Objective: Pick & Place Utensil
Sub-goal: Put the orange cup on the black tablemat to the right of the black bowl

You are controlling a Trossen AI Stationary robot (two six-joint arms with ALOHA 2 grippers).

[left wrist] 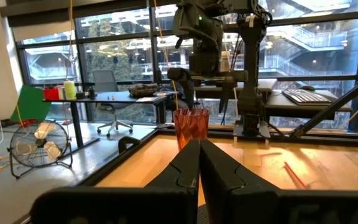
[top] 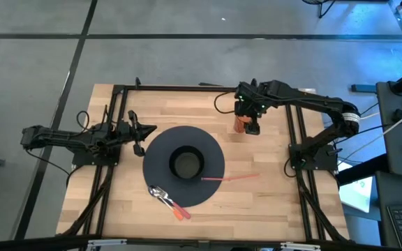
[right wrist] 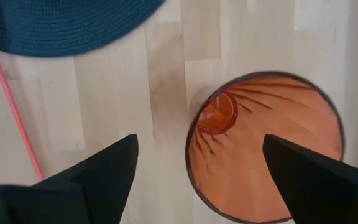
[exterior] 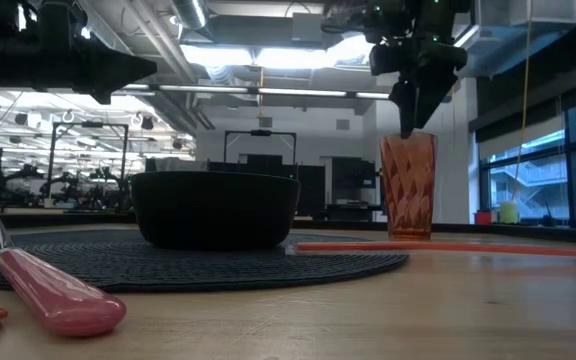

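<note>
Two-arm station seen from above. The right gripper (top: 252, 127) hangs over the orange cup (top: 241, 124) near the far edge of the table (top: 271, 202), right of its middle. Its fingers are spread wide, though not fully, and hold nothing. In the right wrist view the cup's mouth (right wrist: 266, 146) lies between and just ahead of the fingertips, and in the low view the gripper (exterior: 408, 120) hovers just above the rim (exterior: 408, 137). The left gripper (top: 145, 130) waits at the left edge of the table with its jaws shut and empty.

Task objects. A thin pink straw (top: 230, 178) lies flat, one end on the right margin of the round dark mat (top: 155, 157), the other on bare wood toward the right edge. A fork with a pink handle (top: 166, 199), with what may be a second utensil beside it, rests on the mat's near-left margin. A black bowl (top: 185, 162) sits at the mat's centre.

Governing relation — the straw lies toward the near edge from the right gripper, well apart from it, with its long axis running roughly left to right across the table. The right arm is judged the nearer one (the fork is nearer the left arm). A pick would probably need the open fingers set across that axis before descending.
</note>
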